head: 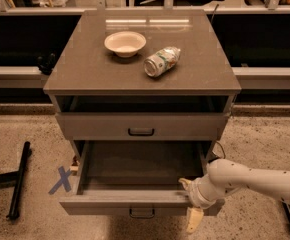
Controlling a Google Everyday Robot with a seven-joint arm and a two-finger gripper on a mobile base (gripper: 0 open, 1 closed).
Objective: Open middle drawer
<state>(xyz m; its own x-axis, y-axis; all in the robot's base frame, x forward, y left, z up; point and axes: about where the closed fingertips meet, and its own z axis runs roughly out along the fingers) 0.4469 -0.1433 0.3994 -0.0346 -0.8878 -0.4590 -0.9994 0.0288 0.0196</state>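
Observation:
The middle drawer is pulled out of the grey-brown cabinet, and its inside shows as an empty dark tray. Its small black bar handle sits in the centre of the flat front. My gripper is at the right end of that front panel, on a white arm coming in from the right. One cream fingertip reaches over the top edge on the inside. The other finger hangs down in front of the panel, so the fingers are spread astride it. The first drawer above is closed.
On the cabinet top stand a cream bowl and a can lying on its side. A black bar lies on the floor at the left, next to a blue X mark. A low ledge runs behind.

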